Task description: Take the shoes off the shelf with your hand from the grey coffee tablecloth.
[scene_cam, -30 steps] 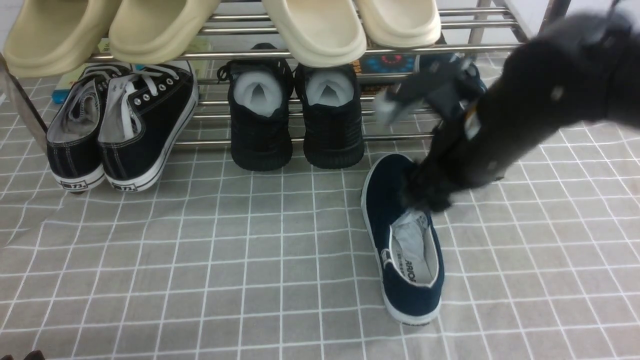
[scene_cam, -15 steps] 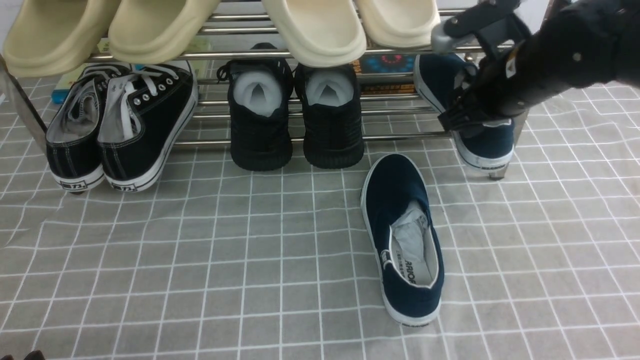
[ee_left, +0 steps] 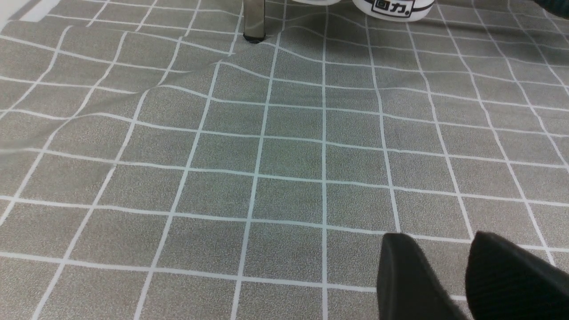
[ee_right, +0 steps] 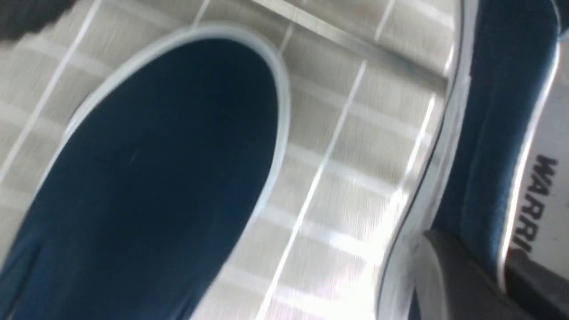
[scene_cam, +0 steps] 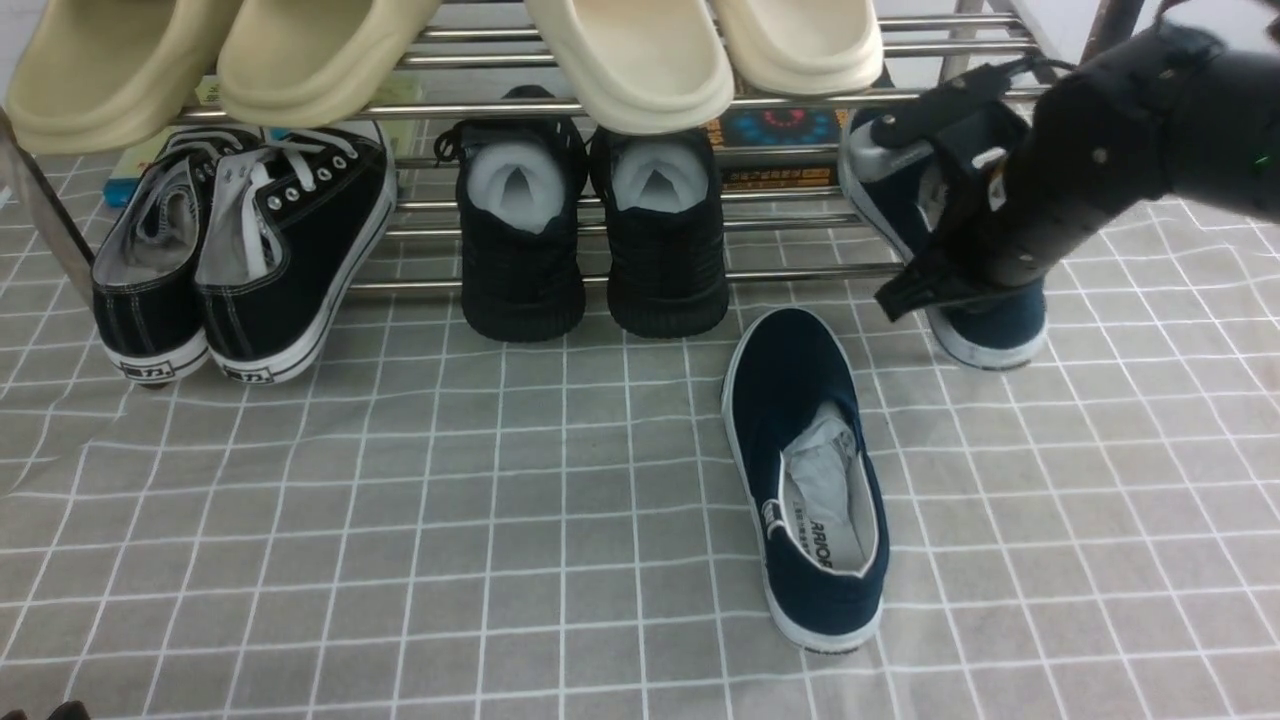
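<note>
Step, my read: second shoe coming off the rack, first one's down. Grey checked tablecloth [scene_cam: 480,560] lies under everything. Steel shoe rack [scene_cam: 640,275] runs beside and behind the right claw [ee_right: 482,271]. Claw is closed on the side wall of one navy slip-on [scene_cam: 1000,325], one finger inside the opening, one outside; that shoe is tilted by the rack's end. The other navy slip-on [scene_cam: 815,600] sits on the cloth, nearer the camera than the claw. Left claw [ee_left: 440,275]: two fingertips visible, apart, nothing between them.

Next: lift clear of the bars, then bring it out beside its mate. In the way: steel bars, cream clogs [scene_cam: 640,60] above, plus the grounded shoe. Black knit sneakers [scene_cam: 665,240] are farther off.
</note>
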You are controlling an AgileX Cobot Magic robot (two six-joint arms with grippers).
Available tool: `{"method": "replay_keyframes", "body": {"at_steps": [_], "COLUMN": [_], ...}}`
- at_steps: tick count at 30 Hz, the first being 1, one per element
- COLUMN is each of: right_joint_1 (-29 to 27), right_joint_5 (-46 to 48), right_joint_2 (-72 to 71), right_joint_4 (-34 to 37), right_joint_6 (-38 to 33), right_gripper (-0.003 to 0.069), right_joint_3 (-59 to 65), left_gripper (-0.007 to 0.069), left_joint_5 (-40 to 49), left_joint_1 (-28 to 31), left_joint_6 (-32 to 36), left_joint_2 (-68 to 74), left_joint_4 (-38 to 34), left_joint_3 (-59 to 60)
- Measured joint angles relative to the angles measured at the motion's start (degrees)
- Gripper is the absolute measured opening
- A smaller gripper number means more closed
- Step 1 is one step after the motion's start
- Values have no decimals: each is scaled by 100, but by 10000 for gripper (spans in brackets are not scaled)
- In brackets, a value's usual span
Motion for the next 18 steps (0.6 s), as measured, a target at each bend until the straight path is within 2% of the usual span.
{"method": "replay_keyframes", "body": {"at_steps": [5,8,12,14,15,18], "right_joint_1": [251,270,270,270,270,270], "right_joint_5": [1490,1868,1645,1072,1072,279], "right_joint_2": [-1042,-1529,-1768,-1792,-1792,-1706], "right_joint_4": [624,1116,1485,1571,1571,1529], "right_joint_6": [0,32,150,173,173,173], "right_gripper": [21,21,21,21,21,21], "right_joint_3": [101,544,1347,1987,1987,2402], "left_gripper": [240,240,240,240,240,240], "left_joint_5": [0,0,0,0,0,0], "left_joint_1": [0,0,0,0,0,0], "left_joint_6": [0,0,0,0,0,0], "left_joint_2": [0,0,0,0,0,0], "left_joint_4": [0,0,0,0,0,6], "left_joint_3": [0,0,0,0,0,0]}}
